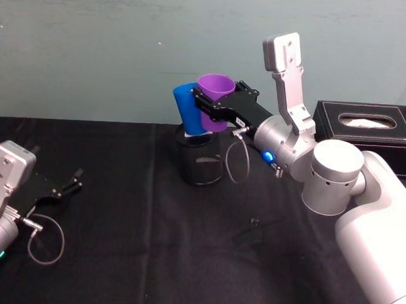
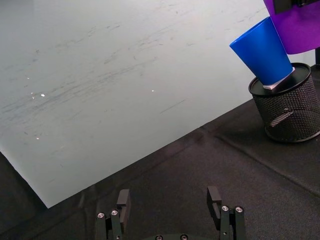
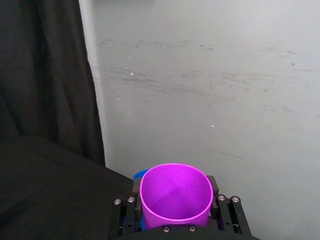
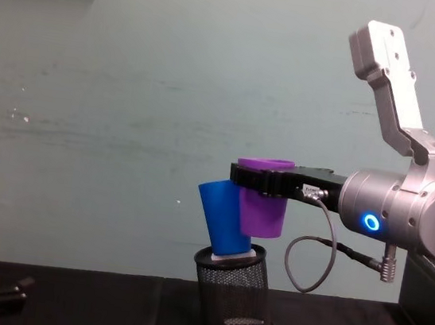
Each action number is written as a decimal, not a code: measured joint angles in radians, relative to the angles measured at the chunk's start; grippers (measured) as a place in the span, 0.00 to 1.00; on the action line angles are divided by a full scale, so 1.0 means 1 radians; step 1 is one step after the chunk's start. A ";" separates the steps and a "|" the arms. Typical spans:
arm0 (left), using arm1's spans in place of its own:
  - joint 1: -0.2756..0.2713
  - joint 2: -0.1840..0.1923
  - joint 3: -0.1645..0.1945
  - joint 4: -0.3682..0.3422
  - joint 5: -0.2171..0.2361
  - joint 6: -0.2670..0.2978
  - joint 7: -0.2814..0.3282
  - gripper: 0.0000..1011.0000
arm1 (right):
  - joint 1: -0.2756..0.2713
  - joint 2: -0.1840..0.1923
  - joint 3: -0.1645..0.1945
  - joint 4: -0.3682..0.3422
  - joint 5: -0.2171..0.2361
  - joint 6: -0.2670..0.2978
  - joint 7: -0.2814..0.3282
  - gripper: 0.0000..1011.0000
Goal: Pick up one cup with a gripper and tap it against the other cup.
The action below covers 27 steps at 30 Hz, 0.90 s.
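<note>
My right gripper [image 1: 217, 106] is shut on the purple cup [image 1: 215, 86], holding it upright by the rim in mid-air at the back of the table. In the right wrist view its fingers [image 3: 215, 186] flank the cup's open mouth [image 3: 175, 197]. The blue cup [image 1: 187, 107] leans to the left with its narrow end down on top of a black wire-mesh pen holder [image 1: 201, 167]. From the chest, the purple cup [image 4: 262, 206] presses its side against the blue cup [image 4: 222, 219]. My left gripper [image 1: 68, 186] rests open at the table's left, far from both cups.
A black tissue box [image 1: 368, 126] stands at the back right, behind my right arm. The black tablecloth [image 1: 150, 258] runs to the pale wall. A small dark object [image 1: 254, 223] lies on the cloth right of the centre.
</note>
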 joint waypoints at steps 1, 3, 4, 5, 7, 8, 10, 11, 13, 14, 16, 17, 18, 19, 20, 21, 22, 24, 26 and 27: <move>0.000 0.000 0.000 0.000 0.000 0.000 0.000 0.99 | 0.000 0.000 0.000 0.000 0.000 0.000 0.000 0.73; 0.000 0.000 0.000 0.000 0.000 0.000 0.000 0.99 | 0.000 0.000 0.000 0.000 0.000 0.000 0.000 0.73; 0.000 0.000 0.000 0.000 0.000 0.000 0.000 0.99 | 0.000 0.000 0.000 0.000 0.000 0.000 0.000 0.73; 0.000 0.000 0.000 0.000 0.000 0.000 0.000 0.99 | 0.000 0.000 0.000 0.000 0.000 0.000 0.000 0.73; 0.000 0.000 0.000 0.000 0.000 0.000 0.000 0.99 | 0.000 0.000 0.000 0.000 0.000 0.000 0.000 0.73; 0.000 0.000 0.000 0.000 0.000 0.000 0.000 0.99 | 0.000 0.000 0.000 0.000 0.000 0.000 0.000 0.73; 0.000 0.000 0.000 0.000 0.000 0.000 0.000 0.99 | 0.000 0.000 0.000 0.000 0.000 0.000 0.000 0.73; 0.000 0.000 0.000 0.000 0.000 0.000 0.000 0.99 | 0.000 0.000 0.000 0.000 0.000 0.000 0.000 0.73; 0.000 0.000 0.000 0.000 0.000 0.000 0.000 0.99 | 0.000 0.000 0.000 0.000 0.000 0.000 0.000 0.73; 0.000 0.000 0.000 0.000 0.000 0.000 0.000 0.99 | 0.000 0.000 0.000 0.000 0.000 0.000 0.000 0.73; 0.000 0.000 0.000 0.000 0.000 0.000 0.000 0.99 | 0.000 0.000 0.000 0.000 0.000 0.000 0.000 0.73; 0.000 0.000 0.000 0.000 0.000 0.000 0.000 0.99 | 0.000 0.000 0.000 0.000 0.000 0.000 0.000 0.73; 0.000 0.000 0.000 0.000 0.000 0.000 0.000 0.99 | 0.000 0.000 0.000 0.000 0.000 0.000 0.000 0.73; 0.000 0.000 0.000 0.000 0.000 0.000 0.000 0.99 | 0.000 0.000 0.000 0.000 0.000 0.000 0.000 0.73; 0.000 0.000 0.000 0.000 0.000 0.000 0.000 0.99 | 0.000 0.000 0.000 0.000 0.000 0.000 0.000 0.73; 0.000 0.000 0.000 0.000 0.000 0.000 0.000 0.99 | 0.000 0.000 0.000 0.000 0.000 0.000 0.000 0.73; 0.000 0.000 0.000 0.000 0.000 0.000 0.000 0.99 | 0.000 0.000 0.000 0.000 0.000 0.000 0.000 0.73; 0.000 0.000 0.000 0.000 0.000 0.000 0.000 0.99 | 0.000 0.000 0.000 0.000 0.000 0.000 0.000 0.73; 0.000 0.000 0.000 0.000 0.000 0.000 0.000 0.99 | 0.000 0.000 0.000 0.000 0.000 0.000 0.000 0.73; 0.000 0.000 0.000 0.000 0.000 0.000 0.000 0.99 | 0.000 0.000 0.000 0.000 0.000 0.000 0.000 0.73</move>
